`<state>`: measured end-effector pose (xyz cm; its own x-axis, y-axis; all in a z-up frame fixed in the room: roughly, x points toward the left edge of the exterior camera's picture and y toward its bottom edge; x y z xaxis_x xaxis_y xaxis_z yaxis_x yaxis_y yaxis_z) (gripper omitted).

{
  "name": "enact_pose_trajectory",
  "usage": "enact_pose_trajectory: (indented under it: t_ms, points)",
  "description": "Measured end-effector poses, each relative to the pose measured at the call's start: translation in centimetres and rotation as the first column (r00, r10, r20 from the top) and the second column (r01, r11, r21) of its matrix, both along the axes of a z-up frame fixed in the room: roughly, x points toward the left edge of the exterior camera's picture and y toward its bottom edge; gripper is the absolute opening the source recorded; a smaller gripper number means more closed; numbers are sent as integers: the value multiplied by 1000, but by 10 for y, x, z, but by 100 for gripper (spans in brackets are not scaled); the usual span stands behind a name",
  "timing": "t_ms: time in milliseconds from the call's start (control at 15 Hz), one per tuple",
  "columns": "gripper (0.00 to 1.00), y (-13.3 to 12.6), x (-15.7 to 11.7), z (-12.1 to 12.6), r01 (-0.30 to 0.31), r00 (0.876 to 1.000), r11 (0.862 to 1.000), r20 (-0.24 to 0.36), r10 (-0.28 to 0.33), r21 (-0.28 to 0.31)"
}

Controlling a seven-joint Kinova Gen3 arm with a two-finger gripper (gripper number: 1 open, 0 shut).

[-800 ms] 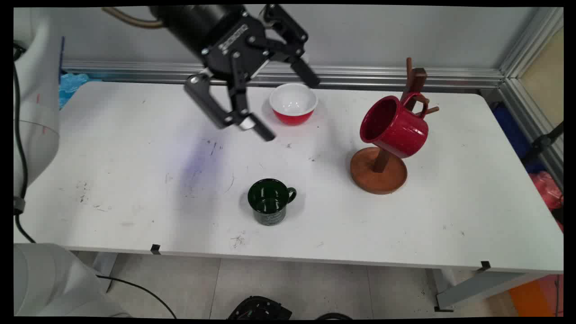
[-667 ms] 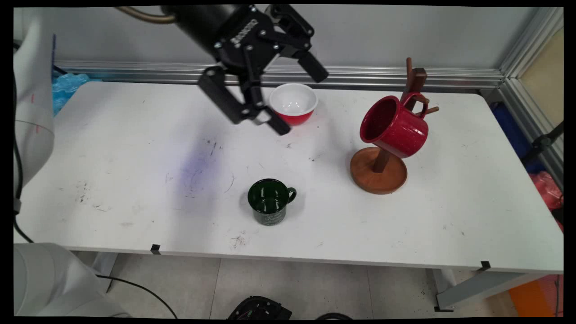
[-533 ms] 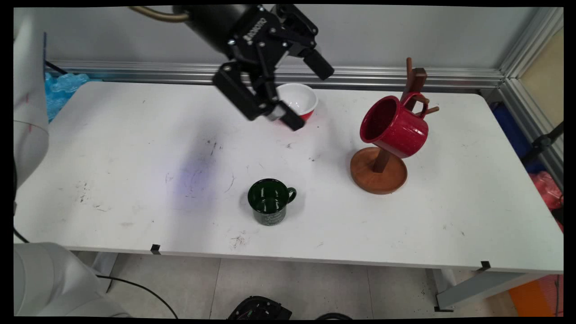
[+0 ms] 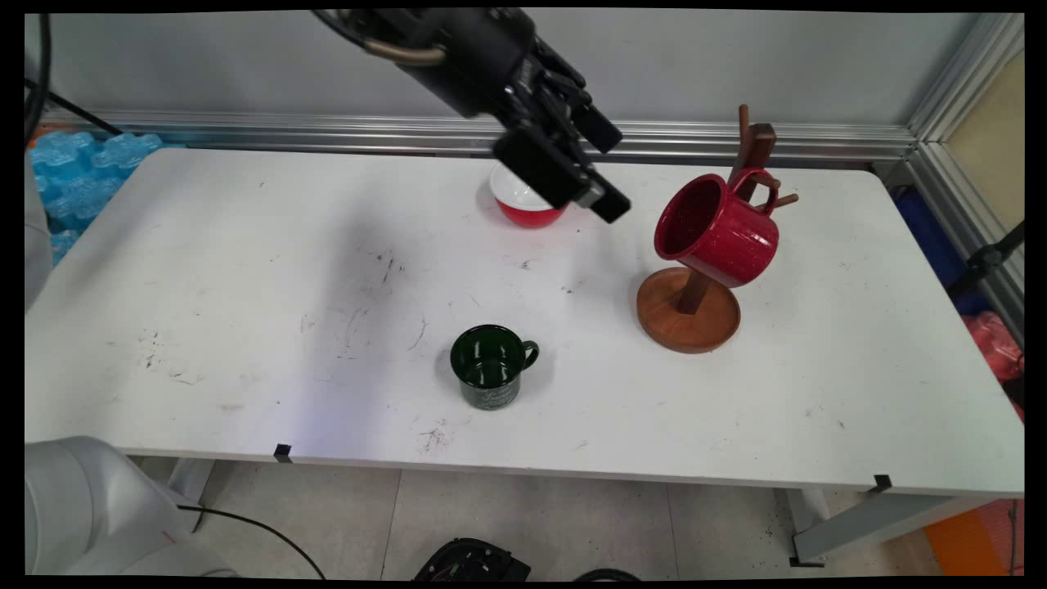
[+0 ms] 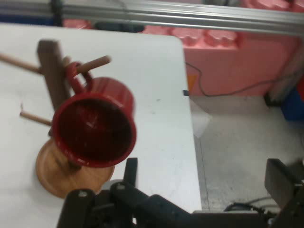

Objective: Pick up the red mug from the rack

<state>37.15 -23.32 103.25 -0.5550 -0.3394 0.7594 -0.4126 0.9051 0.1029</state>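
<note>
My gripper [image 4: 617, 173] hangs open and empty above the table's back middle, just left of a red mug [image 4: 716, 229]. The mug hangs tilted by its handle on a peg of a wooden mug tree [image 4: 757, 147] with a round base [image 4: 687, 323]. In the hand view the red mug [image 5: 92, 128] opens toward the camera at left, and the gripper [image 5: 204, 175] points past its right side. A red bowl [image 4: 523, 209], white inside, sits behind the gripper and is partly hidden by it. A dark green mug [image 4: 489, 366] stands upright near the front.
An aluminium rail [image 4: 327, 131] runs along the back wall. Blue bubble wrap [image 4: 74, 164] lies beyond the table's left end. The hand view shows the table's edge [image 5: 192, 142] with floor and a cable beyond it.
The gripper has swung right, from left of the red bowl across it to beside the red mug, turning as it went. It stays open. Mugs and bowl have not moved.
</note>
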Motion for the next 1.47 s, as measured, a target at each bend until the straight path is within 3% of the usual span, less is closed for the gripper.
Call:
enact_pose_trajectory:
  t_ms: [200,600,1000,1467]
  points:
    - [100,-9,-15,-16,-108,994,992,-23,110,60]
    - [100,-25,-46,-48,-246,964,956,-61,258,157]
    - [100,-39,-76,-76,-284,947,935,-92,309,212]
    - [100,-57,-98,-103,-301,936,923,-109,334,238]
